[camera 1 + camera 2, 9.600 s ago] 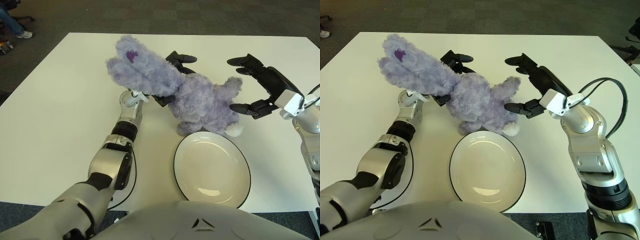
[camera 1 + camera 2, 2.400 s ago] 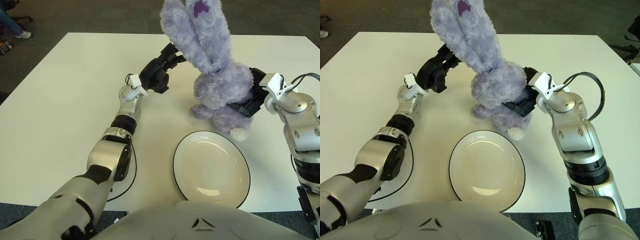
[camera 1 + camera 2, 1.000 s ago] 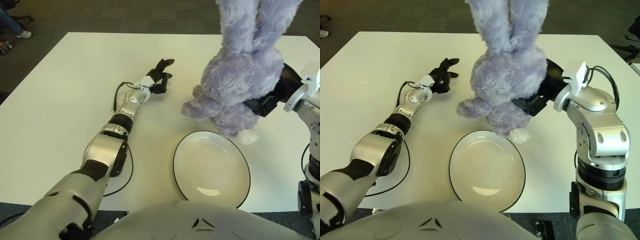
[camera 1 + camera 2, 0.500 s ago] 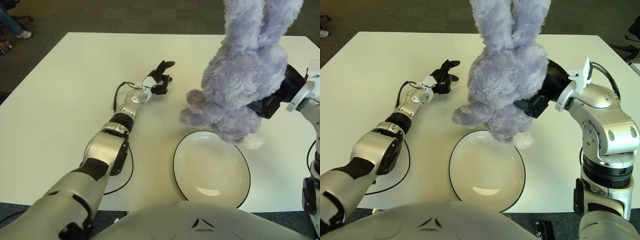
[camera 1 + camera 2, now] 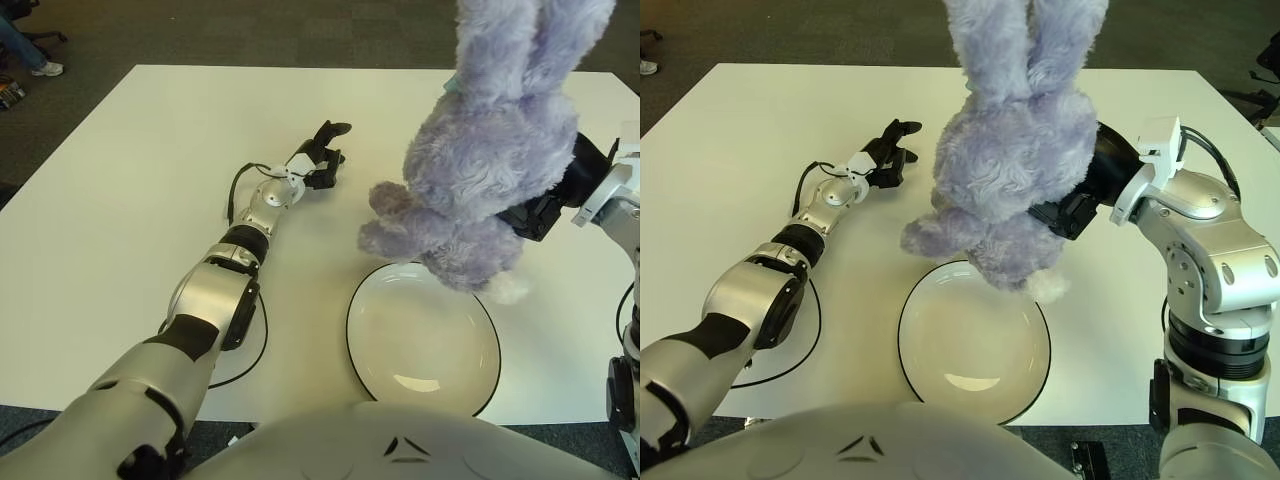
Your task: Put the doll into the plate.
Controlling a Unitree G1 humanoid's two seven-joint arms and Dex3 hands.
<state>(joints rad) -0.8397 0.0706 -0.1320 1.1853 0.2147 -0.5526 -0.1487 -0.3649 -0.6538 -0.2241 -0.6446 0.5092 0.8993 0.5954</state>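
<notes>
Right hand [image 5: 1080, 205] at 3 o'clock, fingers clamped on the doll [image 5: 1015, 170] — held upright over the plate's [image 5: 975, 345] 12 o'clock rim. Left hand [image 5: 320, 160] at 10 o'clock, outstretched on the counter [image 5: 130, 200], fingers loosely spread — holding nothing.

A white table [image 5: 130, 200] is filling most of the view, its matte top catching soft, even light. Dark grey carpet [image 5: 250, 30] is stretching beyond its far edge. At the far left corner, a seated person's leg and pale shoe [image 5: 48, 69] are showing. On the right edge, part of a dark chair base [image 5: 1262, 95] is standing on the carpet.
</notes>
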